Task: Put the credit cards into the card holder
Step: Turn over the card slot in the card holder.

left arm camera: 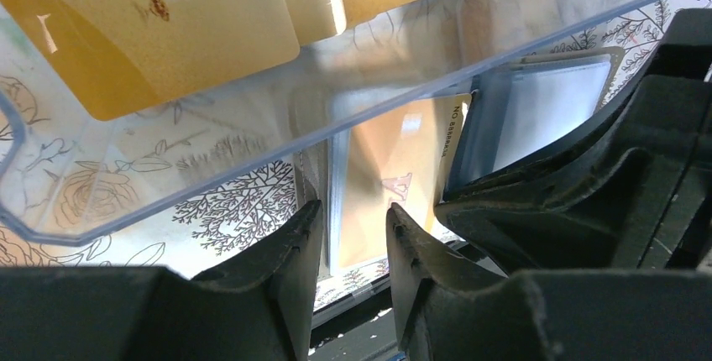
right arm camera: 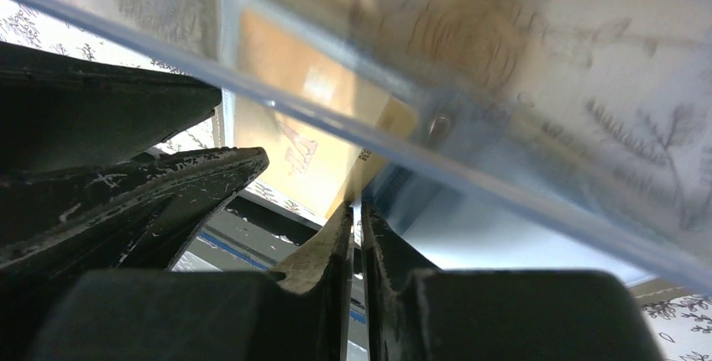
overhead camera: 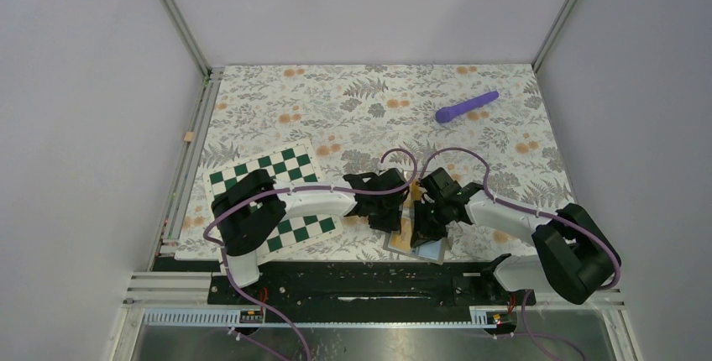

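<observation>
The card holder (overhead camera: 428, 250), grey with pale clear pockets, lies at the front edge of the table. An orange-yellow credit card (left arm camera: 395, 176) lies on it and also shows in the right wrist view (right arm camera: 290, 117). My left gripper (left arm camera: 354, 218) is open and empty, with its jaws on either side of the card's left edge. My right gripper (right arm camera: 356, 214) is shut on a thin pale pocket sheet (left arm camera: 546, 105) at the card's edge. A clear plastic panel (left arm camera: 252, 134) crosses both wrist views, with several more cards (left arm camera: 168, 17) behind it. From above, both grippers (overhead camera: 388, 218) (overhead camera: 424, 222) meet over the holder.
A green and white chessboard (overhead camera: 277, 178) lies at the front left, partly under my left arm. A purple rod (overhead camera: 467, 107) lies at the back right. The black base rail (overhead camera: 361, 281) runs just in front of the holder.
</observation>
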You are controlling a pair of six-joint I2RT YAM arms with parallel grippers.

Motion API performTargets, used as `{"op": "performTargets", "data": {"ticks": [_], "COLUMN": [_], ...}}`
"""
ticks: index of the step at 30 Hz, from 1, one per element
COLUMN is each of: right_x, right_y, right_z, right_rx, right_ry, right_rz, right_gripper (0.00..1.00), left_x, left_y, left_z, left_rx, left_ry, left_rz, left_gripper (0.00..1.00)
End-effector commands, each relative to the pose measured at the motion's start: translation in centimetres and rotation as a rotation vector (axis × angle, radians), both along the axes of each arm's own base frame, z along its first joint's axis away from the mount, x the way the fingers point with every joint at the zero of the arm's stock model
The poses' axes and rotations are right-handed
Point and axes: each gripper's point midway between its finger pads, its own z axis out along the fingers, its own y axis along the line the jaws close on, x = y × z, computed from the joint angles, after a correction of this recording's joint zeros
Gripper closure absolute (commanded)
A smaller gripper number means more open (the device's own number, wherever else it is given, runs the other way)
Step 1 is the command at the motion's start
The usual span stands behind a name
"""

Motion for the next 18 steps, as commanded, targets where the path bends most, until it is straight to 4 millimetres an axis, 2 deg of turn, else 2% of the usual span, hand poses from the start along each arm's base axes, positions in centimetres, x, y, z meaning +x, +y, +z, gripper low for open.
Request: {"op": "performTargets", "data": {"ticks": [1,8,10,13,18], "right_x": [-0.3,-0.3,-0.3,-0.3,-0.2], "right_y": [-1.0,-1.0,-1.0,-0.9,-0.7], "right_z": [-1.2,-1.2,-1.1,-1.1,-0.7], "right_rx": [-0.053,-0.05,-0.048,-0.045,-0.034], "right_ry": [0.006,0.008,0.007,0.008,0.001], "right_rz": [0.006,0.007,0.008,0.008,0.006], "right_gripper": [0.86,0.86,0.86,0.86,0.86], "left_x": [0.8,0.4,0.3,0.3,0.2], "left_y": [-1.4,-1.5,-1.8,-2.5,-3.6], "left_z": [2.8,2.2,2.4,3.5,5.5], "left_rx": [-0.063,-0.057,-0.066,-0.095,-0.155], "left_ry": [-0.061,-0.046,-0.046,-0.065,-0.093], "left_rz": [-0.014,-0.032,-0.039,-0.059,-0.086], "left_gripper": [0.66,0.7,0.75,0.83,0.87]}}
